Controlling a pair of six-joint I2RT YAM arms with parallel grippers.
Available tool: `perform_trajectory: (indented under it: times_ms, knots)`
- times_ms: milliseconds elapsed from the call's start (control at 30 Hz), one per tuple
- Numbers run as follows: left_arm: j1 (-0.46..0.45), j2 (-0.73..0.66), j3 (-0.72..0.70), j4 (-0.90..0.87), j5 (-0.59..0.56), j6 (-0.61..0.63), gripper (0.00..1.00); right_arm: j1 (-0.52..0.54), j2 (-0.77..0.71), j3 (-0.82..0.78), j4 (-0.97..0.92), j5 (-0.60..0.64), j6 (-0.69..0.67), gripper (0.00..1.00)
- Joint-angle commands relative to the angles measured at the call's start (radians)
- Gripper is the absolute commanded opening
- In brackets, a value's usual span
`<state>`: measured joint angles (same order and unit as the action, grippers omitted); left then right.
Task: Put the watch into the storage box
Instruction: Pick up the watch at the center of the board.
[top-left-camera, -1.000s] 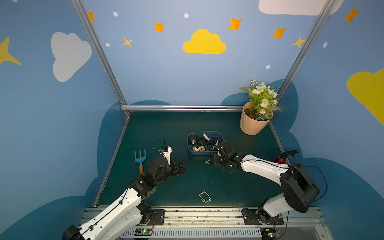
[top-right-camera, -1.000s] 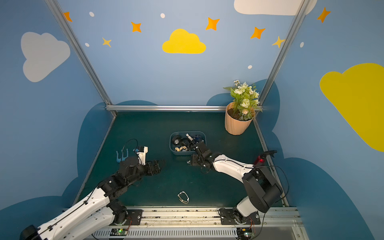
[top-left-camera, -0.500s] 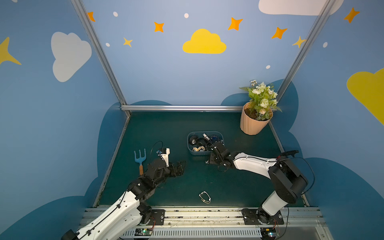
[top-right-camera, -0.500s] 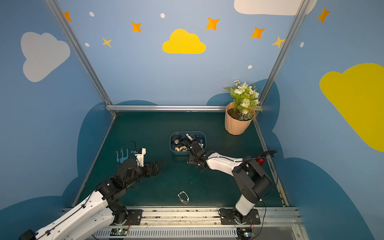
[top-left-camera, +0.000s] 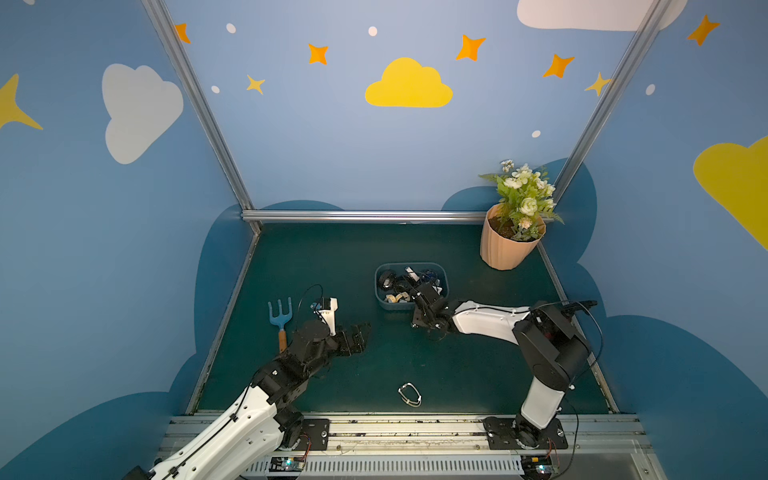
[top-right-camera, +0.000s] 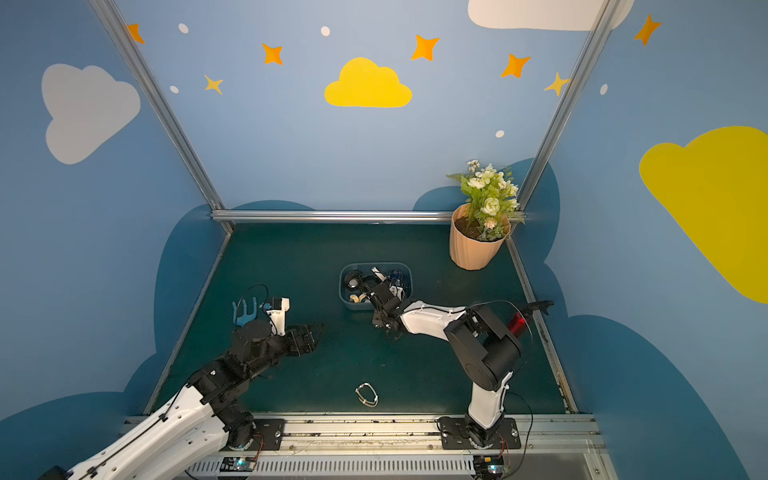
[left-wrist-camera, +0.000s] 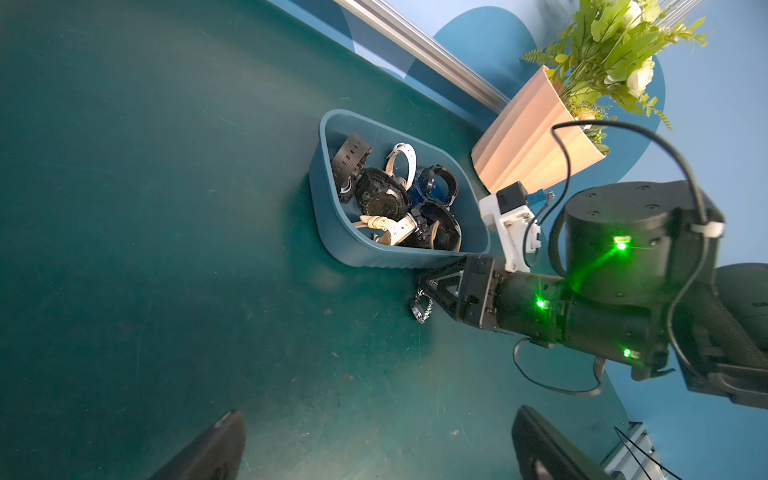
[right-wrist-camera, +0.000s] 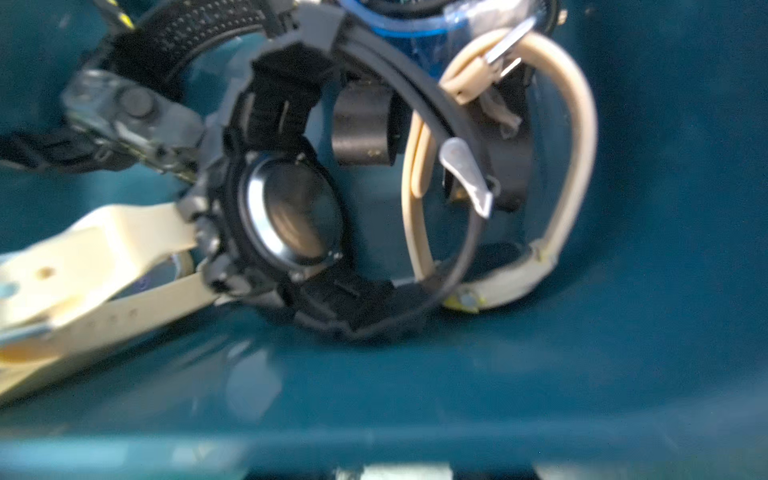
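Note:
The storage box (top-left-camera: 441, 270) (top-right-camera: 345, 298) (left-wrist-camera: 332, 232) (right-wrist-camera: 415, 395) is a shallow blue-grey tub mid-table, holding several black, cream and blue watches. My right gripper (top-left-camera: 415, 323) (top-right-camera: 377, 325) (left-wrist-camera: 424, 291) points down just outside the box's near wall. A small silvery chain-like piece (left-wrist-camera: 421, 307) lies at its tips; whether it is gripped is unclear. The right wrist view looks over the rim at the watches inside, and its jaws are hidden. A silver-banded watch (top-left-camera: 409, 395) (top-right-camera: 366, 395) lies near the front edge. My left gripper (top-left-camera: 358, 332) (top-right-camera: 311, 333) (left-wrist-camera: 374, 451) hovers open and empty, left of the box.
A peach ribbed flower pot (top-left-camera: 505, 249) (top-right-camera: 473, 249) (left-wrist-camera: 528, 145) stands at the back right corner. A blue hand rake (top-left-camera: 280, 314) lies left of my left arm. Aluminium rails edge the green mat on the back and sides.
The right arm has swung left, bringing its gripper along the box's near wall while its jaws narrow. The left arm has barely moved.

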<state>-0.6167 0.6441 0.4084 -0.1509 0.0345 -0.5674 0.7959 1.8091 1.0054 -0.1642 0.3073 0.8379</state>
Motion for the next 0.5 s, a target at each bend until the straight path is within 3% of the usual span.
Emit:
perform_trajectory:
  times_ms: [0,400,467]
  knots:
    - [0.004,-0.011,-0.010,-0.012,-0.011,-0.008,1.00,0.007,0.022,0.027,-0.042,0.040,0.026,0.36]
    - [0.003,-0.017,-0.013,-0.010,-0.008,-0.012,1.00,0.011,0.028,0.005,-0.073,0.066,0.024,0.01]
    - [0.005,-0.017,-0.015,-0.009,-0.011,-0.011,1.00,0.012,0.006,-0.012,-0.070,0.072,0.019,0.00]
